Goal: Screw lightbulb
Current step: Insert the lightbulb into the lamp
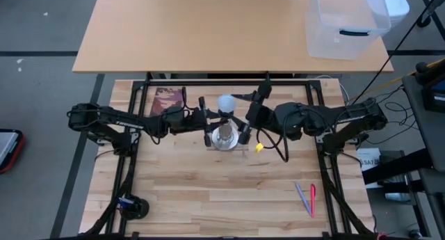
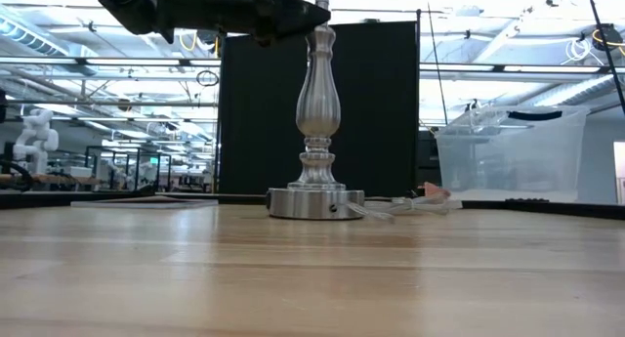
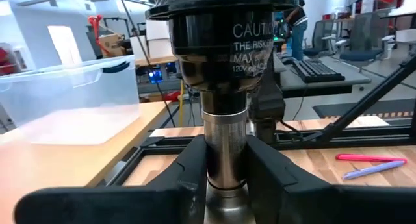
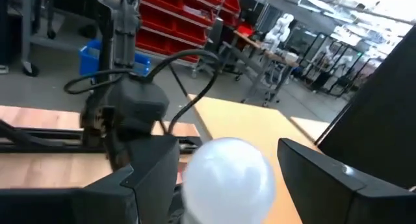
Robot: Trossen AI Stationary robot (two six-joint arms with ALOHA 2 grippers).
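Observation:
A silvery lamp stand (image 2: 319, 103) stands upright on its round base (image 2: 314, 202) at the table's middle, with a black socket (image 3: 224, 49) on top. My left gripper (image 3: 226, 175) reaches in from the table's left and is shut on the stand's neck. The lightbulb (image 4: 227, 178) is a frosted white globe, and my right gripper (image 4: 227, 188) comes at it from the right and has it between its fingers. From above, the lightbulb (image 1: 226, 102) shows just on the far side of the stand (image 1: 224, 137). Its screw base is hidden. My left gripper pinches the stand's silver neck (image 3: 226, 152), just under the black socket, between its two fingers (image 3: 188, 172). The fingers come level from the table's left and lie across the upright stem. The stand stays upright on its base. My right gripper has the bulb's white globe (image 4: 195, 185) between its two fingers (image 4: 153, 178), one on each side. The fingers come in about level from the table's right. The bulb is up off the table; whether its base meets the socket is hidden.
A clear plastic bin (image 1: 344, 24) sits on the far table. Pink and purple pens (image 1: 307, 198) lie near the right front. A small yellow piece (image 1: 259, 147) hangs on my right arm's cable, and a clear wrapper (image 2: 405, 206) lies beside the stand's base. A reddish flat item (image 1: 167, 101) is at the far left.

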